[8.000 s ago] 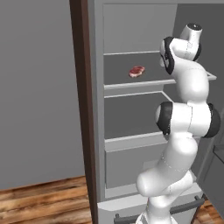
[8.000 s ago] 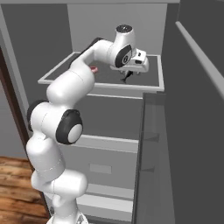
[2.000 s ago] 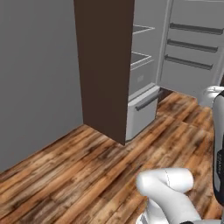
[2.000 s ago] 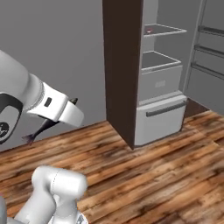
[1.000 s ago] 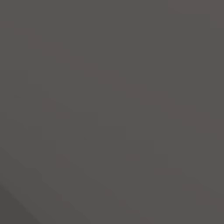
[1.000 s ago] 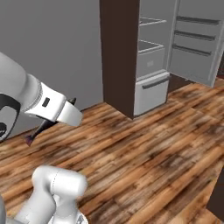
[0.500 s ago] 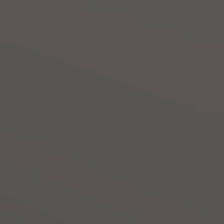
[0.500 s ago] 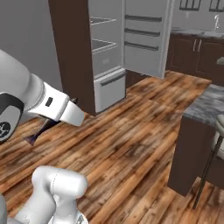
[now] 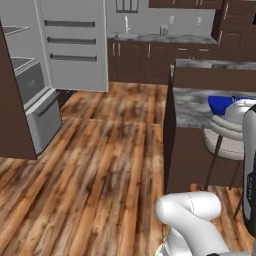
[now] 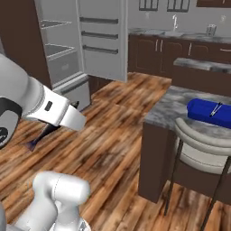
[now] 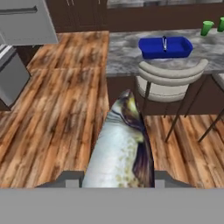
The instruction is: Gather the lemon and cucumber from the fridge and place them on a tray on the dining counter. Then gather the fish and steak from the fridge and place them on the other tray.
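end effector (image 11: 118,181) gripping fish (image 11: 120,153) | blue tray (image 11: 165,47) on dining counter (image 11: 124,59) | fridge (image 10: 67,45) door open

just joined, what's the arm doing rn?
The white arm's gripper is shut on a silvery grey fish with dark fins, held out over the wooden floor. The light grey fridge stands open behind. Ahead is the grey marbled dining counter with a royal-blue shallow tray on it, something thin and silvery lying in the tray, and a pale-backed stool in front. The fish is not yet on a tray.
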